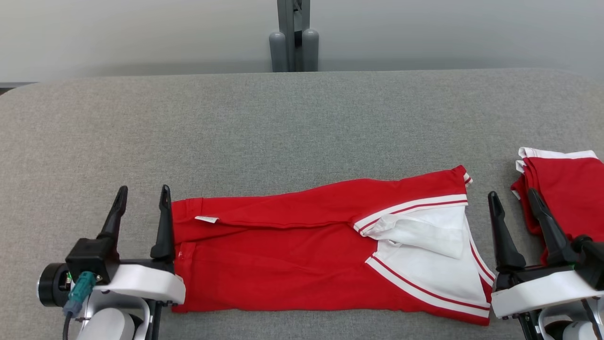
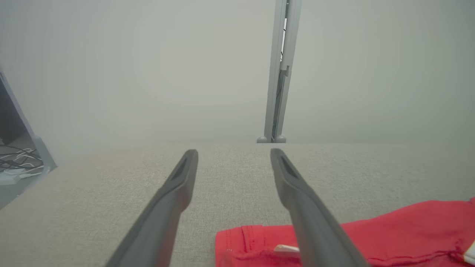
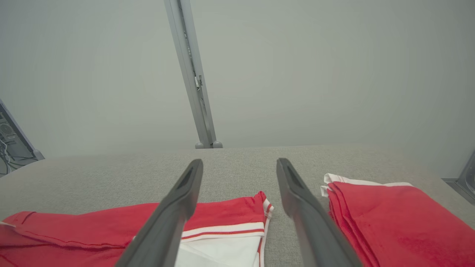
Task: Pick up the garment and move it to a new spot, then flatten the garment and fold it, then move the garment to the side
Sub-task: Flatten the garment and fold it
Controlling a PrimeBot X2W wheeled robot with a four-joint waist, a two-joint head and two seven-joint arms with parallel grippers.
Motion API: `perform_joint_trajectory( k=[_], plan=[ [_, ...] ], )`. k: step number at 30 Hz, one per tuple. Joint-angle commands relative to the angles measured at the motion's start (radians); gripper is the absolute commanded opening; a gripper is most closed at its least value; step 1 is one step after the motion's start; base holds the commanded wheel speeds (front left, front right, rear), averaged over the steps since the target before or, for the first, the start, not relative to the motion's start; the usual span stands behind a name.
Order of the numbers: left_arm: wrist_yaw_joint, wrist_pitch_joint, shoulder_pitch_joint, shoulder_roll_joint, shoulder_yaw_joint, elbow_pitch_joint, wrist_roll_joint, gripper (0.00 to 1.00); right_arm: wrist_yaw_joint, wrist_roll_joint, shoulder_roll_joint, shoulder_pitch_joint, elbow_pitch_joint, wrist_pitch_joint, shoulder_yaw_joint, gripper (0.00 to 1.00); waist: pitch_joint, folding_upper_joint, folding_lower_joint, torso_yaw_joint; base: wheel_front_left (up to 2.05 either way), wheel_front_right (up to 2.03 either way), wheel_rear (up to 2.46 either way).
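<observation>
A red garment [image 1: 292,245] with white panels and striped trim lies folded into a long band across the near part of the grey table [image 1: 283,123]. My left gripper [image 1: 141,196] stands open at its left end, right finger beside the cloth's edge. At the garment's right end my right gripper [image 1: 514,198] is open too, in the gap before another red pile. The left wrist view has the garment's left end [image 2: 389,233] low at the right, under my left gripper [image 2: 233,154]. In the right wrist view the garment [image 3: 92,230] lies under my right gripper [image 3: 239,165].
A folded stack of red and white garments [image 1: 566,189] sits at the table's right edge, also at the right in the right wrist view [image 3: 400,218]. A grey post [image 1: 293,35] rises behind the table's far edge against a pale wall.
</observation>
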Motion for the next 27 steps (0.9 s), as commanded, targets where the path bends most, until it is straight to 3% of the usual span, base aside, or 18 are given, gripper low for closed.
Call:
perform_joint_trajectory(
  k=[1,15,27],
  plan=[
    [-0.007,-0.003,0.012,0.000,0.006,0.007,0.016,1.00,0.000,-0.007,-0.002,0.010,0.006,-0.004,-0.003,1.00,-0.003,0.0000,0.0000,-0.001,0.00,0.00,0.00],
    [-0.035,-0.003,0.004,-0.030,0.026,0.058,0.071,1.00,0.000,0.003,-0.013,-0.013,0.050,0.026,-0.007,1.00,0.017,0.0000,0.0000,0.014,0.00,0.00,0.00],
    [-0.061,-0.003,-0.039,-0.054,0.031,0.070,0.085,1.00,0.000,0.059,-0.057,-0.092,0.376,-0.024,0.027,1.00,0.084,0.0000,0.0000,0.054,0.00,0.00,0.00]
  ],
)
